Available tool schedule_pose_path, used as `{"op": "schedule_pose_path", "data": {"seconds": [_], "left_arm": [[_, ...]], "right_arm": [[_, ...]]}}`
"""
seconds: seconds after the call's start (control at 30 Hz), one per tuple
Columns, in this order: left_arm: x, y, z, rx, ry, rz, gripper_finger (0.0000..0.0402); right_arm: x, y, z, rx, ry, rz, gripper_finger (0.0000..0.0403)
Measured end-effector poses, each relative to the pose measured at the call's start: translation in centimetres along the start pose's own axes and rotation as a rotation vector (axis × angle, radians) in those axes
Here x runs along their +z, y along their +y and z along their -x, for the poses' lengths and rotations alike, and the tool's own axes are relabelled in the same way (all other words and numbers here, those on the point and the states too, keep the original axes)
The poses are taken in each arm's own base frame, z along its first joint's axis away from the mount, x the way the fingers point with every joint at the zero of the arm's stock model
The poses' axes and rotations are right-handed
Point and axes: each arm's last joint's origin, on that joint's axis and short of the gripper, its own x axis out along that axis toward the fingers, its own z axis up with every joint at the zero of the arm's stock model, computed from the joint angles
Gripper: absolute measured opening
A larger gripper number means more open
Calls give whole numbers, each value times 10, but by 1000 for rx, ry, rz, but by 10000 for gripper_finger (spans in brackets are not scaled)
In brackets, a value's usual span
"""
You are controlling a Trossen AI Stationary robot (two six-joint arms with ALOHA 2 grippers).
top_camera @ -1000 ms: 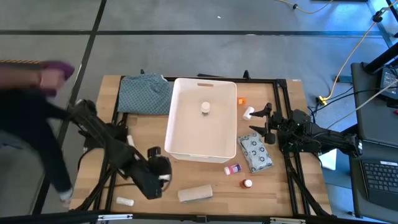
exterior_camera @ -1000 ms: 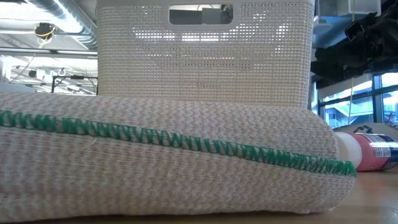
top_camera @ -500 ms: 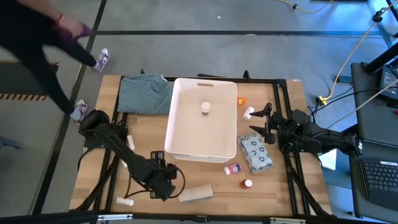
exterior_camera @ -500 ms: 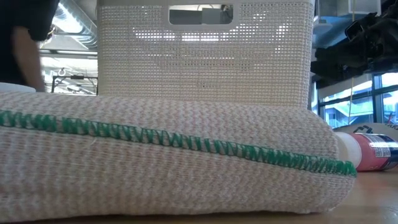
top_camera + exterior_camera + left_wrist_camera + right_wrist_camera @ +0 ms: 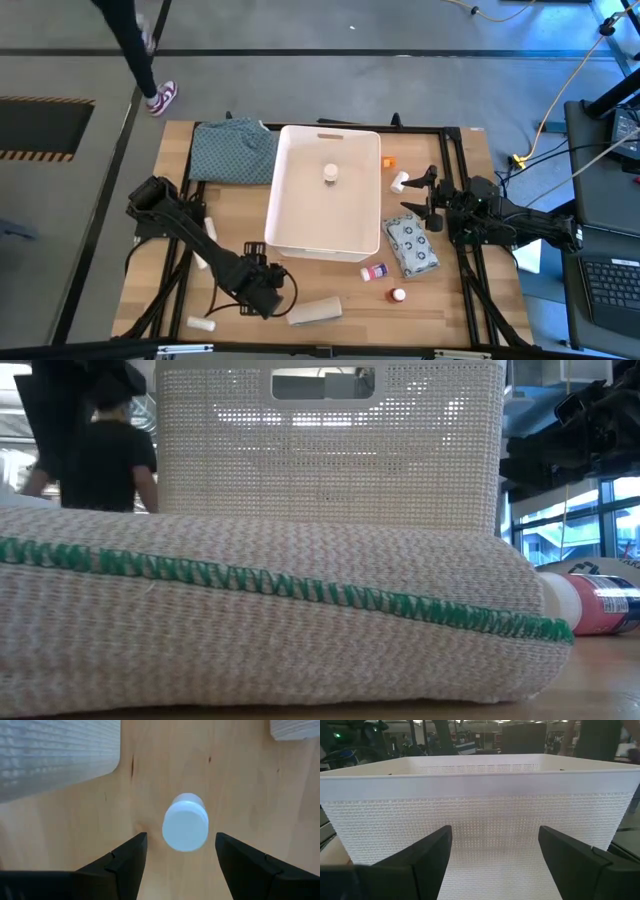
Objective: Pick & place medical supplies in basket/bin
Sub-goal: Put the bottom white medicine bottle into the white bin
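Risk: the small white tube (image 5: 185,822) standing on end between the left gripper's (image 5: 181,851) spread, empty fingers could tip or roll off if one finger lands first; beyond it the white bin (image 5: 325,190) holds one roll, and the right gripper (image 5: 495,851) waits open beside it.

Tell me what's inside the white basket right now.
One small white roll lies on the floor of the basket, toward its handle-slot end. Nothing else shows inside from above; the low view sees only its mesh wall.
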Motion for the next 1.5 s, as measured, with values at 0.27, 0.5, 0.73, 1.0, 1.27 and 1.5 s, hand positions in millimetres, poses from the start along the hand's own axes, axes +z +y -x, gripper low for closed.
{"op": "schedule_pose_path", "data": {"seconds": [0.27, 0.5, 0.73, 1.0, 1.27, 1.5], "left_arm": [[-6, 3, -16, 8, 11, 85, 228], [-3, 0, -19, -19, -16, 113, 224], [-4, 0, -23, -21, -10, 126, 224], [-9, 0, -36, -33, -1, 189, 222], [-9, 0, -36, -31, -1, 191, 176], [-8, 0, -35, -33, 0, 192, 157]], "right_arm": [[0, 0, 0, 0, 0, 0, 299], [0, 0, 0, 0, 0, 0, 299], [0, 0, 0, 0, 0, 0, 299], [0, 0, 0, 0, 0, -1, 299], [0, 0, 0, 0, 0, 0, 299], [0, 0, 0, 0, 0, 4, 299]]}}
